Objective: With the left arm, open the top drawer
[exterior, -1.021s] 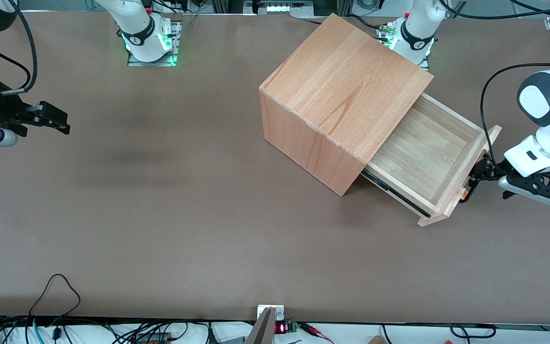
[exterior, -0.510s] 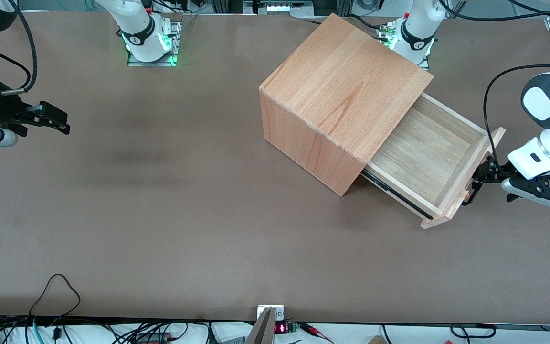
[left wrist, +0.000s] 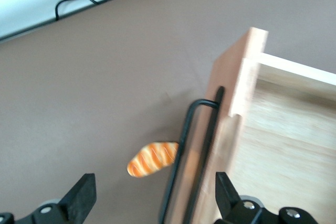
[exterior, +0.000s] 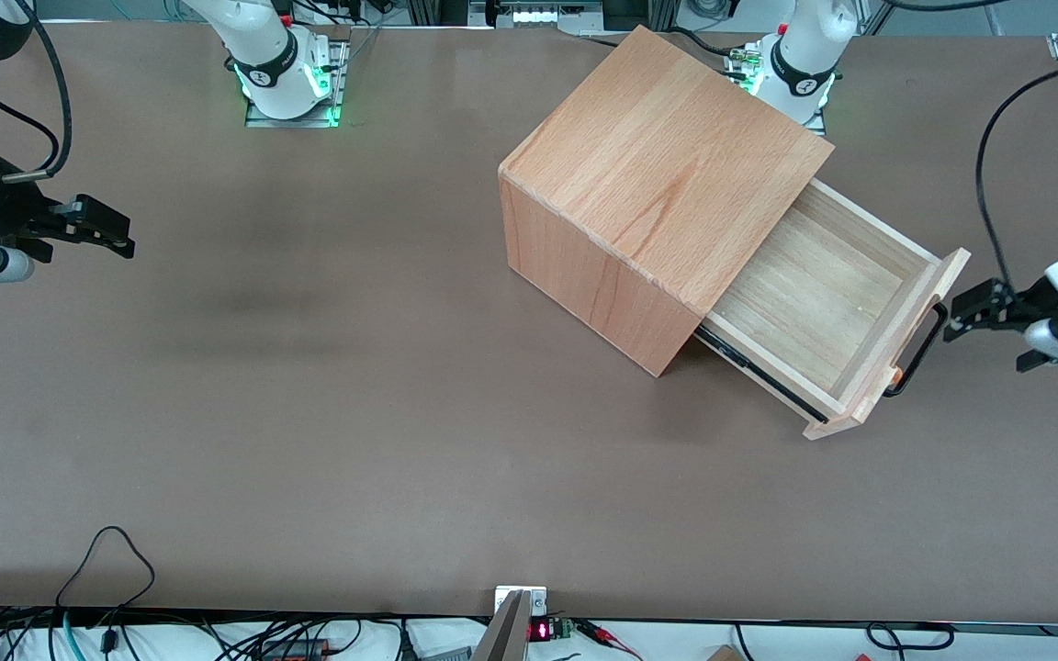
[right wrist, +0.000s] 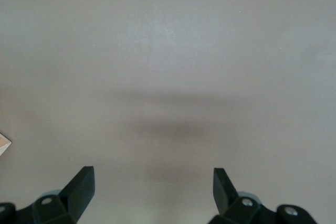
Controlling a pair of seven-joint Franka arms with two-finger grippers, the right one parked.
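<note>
A: Figure: the top drawer point(exterior: 823, 303) near the end of the opening task. Where does it stand?

B: It projects well out of the wooden casing point(exterior: 653, 188), toward the working arm's end of the tabletop point(exterior: 309, 413). Its light beech floor lies exposed and bare, and a black side rail point(exterior: 759, 367) shows beneath the edge nearer the front camera.

A: And the left arm?

B: Its white wrist and black end effector show at the edge of the front view. Its end effector point(exterior: 974, 312) hangs in front of the drawer's panel, just beside the black loop handle point(exterior: 917, 353) but apart from it. From the wrist camera the end effector point(left wrist: 152, 200) has its fingers spread wide, with nothing between them; the handle point(left wrist: 191, 161) is seen ahead of them, ungripped.

A: What is the small striped orange object?

B: It sits by the handle point(left wrist: 152, 159). I cannot tell what it is, or whether it touches the panel.

A: So how much is left?

B: Very little, in my judgement. The drawer appears opened most of its travel and the handle is released. What seems left is for the arm to draw clear, unless a fuller extension is wanted, which these views cannot settle.
</note>
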